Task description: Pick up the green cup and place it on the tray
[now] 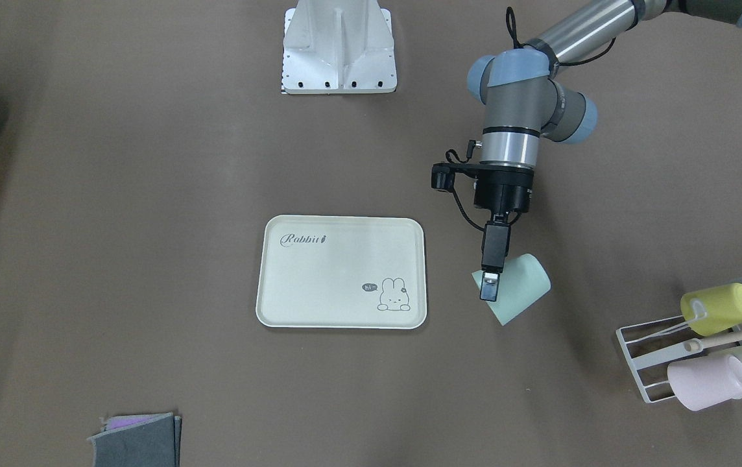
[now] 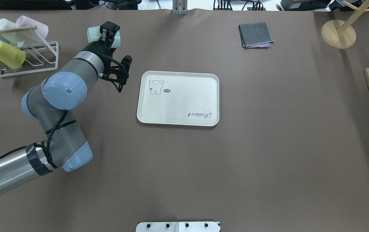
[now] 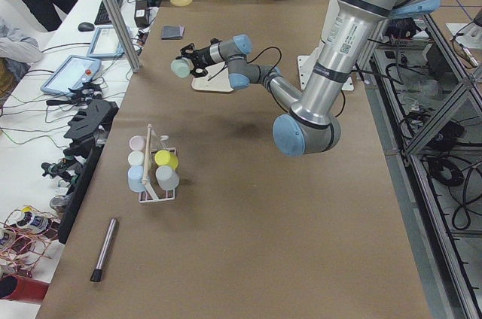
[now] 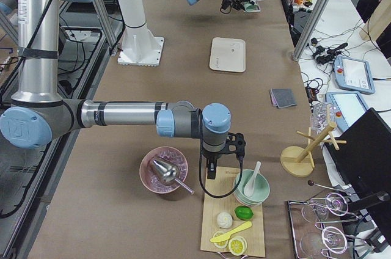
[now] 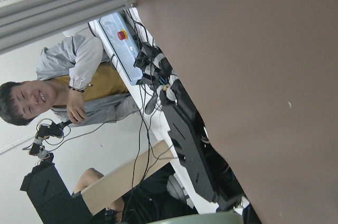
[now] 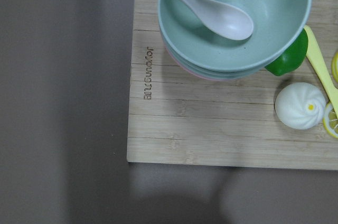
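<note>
Green cup (image 1: 526, 285): right of centre in the front-facing view, tipped on its side, long axis running lower left to upper right. It is off the tray (image 1: 332, 292), just right of the tray's lower right corner with a strip of brown table between them. In the exterior left view the cup (image 3: 179, 68) looks lifted clear of the tabletop.

Left gripper (image 1: 490, 288): clenched on the green cup. One black finger lies across the cup's wall, and the other finger is hidden by the cup. In the overhead view the same grasp sits at upper left, with the cup (image 2: 91, 33) showing on both sides of the gripper (image 2: 108, 32). The left wrist view catches only a sliver of the cup's rim (image 5: 200, 218) at the bottom edge.

Tray: centre of the front-facing frame, flat on the table, "Rabbit" script at its upper left and the bunny drawing at its lower right.

Wire rack (image 1: 634, 363): lower right of the front-facing frame. It carries a yellow cup (image 1: 721, 308), a pink cup (image 1: 708, 383) and paler cups on their sides.

Folded grey cloth (image 1: 141, 441): bottom left, well apart from the tray.

Right gripper (image 4: 211, 170): lower centre of the exterior right view, pointing down at the edge of a wooden board (image 6: 211, 129). I cannot tell whether its fingers are parted or closed. A stack of bowls (image 6: 274, 39) with a white spoon (image 6: 211, 10) stands on the board.
</note>
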You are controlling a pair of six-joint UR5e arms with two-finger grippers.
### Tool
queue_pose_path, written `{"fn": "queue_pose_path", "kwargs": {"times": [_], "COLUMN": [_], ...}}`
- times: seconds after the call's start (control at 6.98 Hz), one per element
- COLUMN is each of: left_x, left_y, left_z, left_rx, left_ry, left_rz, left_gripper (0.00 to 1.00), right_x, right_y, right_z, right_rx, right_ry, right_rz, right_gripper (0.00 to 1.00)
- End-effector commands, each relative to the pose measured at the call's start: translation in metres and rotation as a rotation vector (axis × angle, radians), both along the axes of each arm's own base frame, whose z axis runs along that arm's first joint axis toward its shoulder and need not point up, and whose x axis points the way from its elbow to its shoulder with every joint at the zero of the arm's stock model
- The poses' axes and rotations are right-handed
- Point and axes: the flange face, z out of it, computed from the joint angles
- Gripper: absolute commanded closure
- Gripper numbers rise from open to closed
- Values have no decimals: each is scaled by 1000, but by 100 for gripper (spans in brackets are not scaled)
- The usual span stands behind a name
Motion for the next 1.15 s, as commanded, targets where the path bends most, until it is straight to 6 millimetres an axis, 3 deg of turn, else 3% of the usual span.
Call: {"fn": "queue_pose_path", "kwargs": {"times": [0.0,0.57,0.72,1.0], "left_x": [31,86,95,123], "left_y": [21,69,71,83], "left_z": [-18,-32,-36,-24], "left_rx": [-30,-125,-147,-252], "left_ry": [87,272,307,420], "left_rz": [35,97,98,92], "left_gripper": [26,27,27,29], "right_x": [0,0,0,0], "right_y": [2,1,0,-1], "right_z": [7,10,9,9], "right_rx": [-13,-25,-24,-24], "right_ry": [-1,0,0,3], "right_rz": [-1,6,6,6], "right_gripper": [0,0,0,0]}}
